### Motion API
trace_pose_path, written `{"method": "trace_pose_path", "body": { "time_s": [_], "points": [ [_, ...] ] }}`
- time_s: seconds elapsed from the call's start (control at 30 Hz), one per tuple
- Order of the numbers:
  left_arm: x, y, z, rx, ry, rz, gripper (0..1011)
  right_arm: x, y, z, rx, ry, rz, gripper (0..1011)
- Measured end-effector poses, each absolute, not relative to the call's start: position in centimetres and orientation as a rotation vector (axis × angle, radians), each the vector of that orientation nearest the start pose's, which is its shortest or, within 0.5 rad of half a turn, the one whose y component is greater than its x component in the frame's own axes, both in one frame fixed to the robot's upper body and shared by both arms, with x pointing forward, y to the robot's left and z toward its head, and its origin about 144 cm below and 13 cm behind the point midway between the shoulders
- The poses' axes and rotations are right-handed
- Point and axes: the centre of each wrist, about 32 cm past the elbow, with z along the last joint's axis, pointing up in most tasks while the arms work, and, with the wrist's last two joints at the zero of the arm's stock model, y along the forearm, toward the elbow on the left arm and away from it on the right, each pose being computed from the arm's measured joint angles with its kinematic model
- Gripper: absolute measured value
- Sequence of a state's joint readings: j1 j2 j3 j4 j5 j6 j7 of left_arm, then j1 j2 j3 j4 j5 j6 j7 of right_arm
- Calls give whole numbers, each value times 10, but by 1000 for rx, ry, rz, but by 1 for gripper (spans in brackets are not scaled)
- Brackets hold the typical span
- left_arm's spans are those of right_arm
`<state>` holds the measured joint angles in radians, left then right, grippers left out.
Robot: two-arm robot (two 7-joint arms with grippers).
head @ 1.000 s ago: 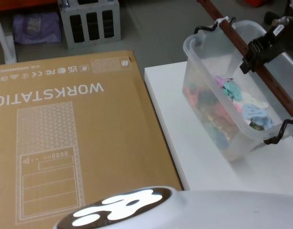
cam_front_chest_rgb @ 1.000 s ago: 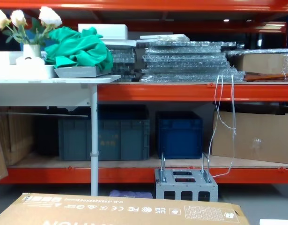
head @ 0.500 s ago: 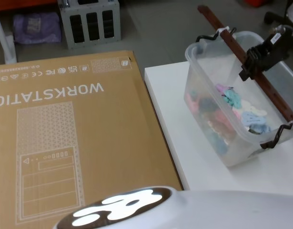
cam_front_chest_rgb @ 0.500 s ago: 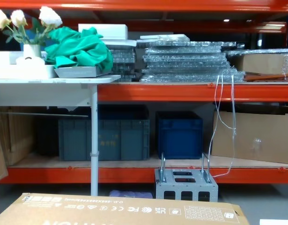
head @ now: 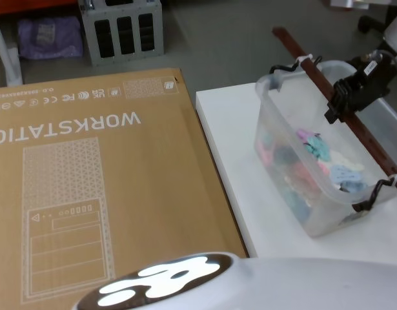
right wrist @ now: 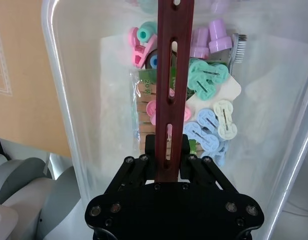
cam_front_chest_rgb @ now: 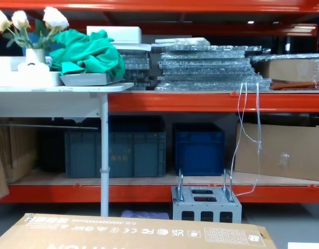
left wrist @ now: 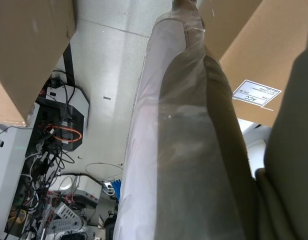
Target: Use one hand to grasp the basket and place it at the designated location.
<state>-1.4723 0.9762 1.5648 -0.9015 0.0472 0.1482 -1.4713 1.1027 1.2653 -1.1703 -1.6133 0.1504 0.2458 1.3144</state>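
The basket (head: 295,187) is a clear plastic tub holding several pastel clips and small items, over the right part of the white table (head: 230,142). Its long reddish-brown bar handle (head: 353,119) runs above the rim, tied on with white ties. My right gripper (head: 343,98) is shut on the middle of that bar. In the right wrist view the black fingers (right wrist: 186,157) clamp both sides of the handle (right wrist: 173,60), with the basket's contents (right wrist: 209,120) below. I cannot tell whether the basket's bottom touches the table.
A large cardboard box (head: 88,181) marked WORKSTATION lies left of the table, edge to edge with it. A grey metal frame (head: 121,26) stands on the floor beyond. Shelving with blue crates (cam_front_chest_rgb: 198,148) stands ahead.
The right gripper has carried the basket lower and nearer to me and a little to the right, and the tub hangs less tilted than before.
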Motion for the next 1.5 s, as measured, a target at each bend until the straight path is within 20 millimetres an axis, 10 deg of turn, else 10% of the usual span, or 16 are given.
{"method": "trace_pose_path", "body": {
  "time_s": [1.0, 1.5],
  "points": [
    [616, 497, 1396, 1629, 167, 178, 0, 529, -410, 1376, -1330, -85, -37, 240],
    [616, 497, 1396, 1629, 166, 178, 0, 528, -410, 1375, -1333, -83, -36, 714]
  ]
}}
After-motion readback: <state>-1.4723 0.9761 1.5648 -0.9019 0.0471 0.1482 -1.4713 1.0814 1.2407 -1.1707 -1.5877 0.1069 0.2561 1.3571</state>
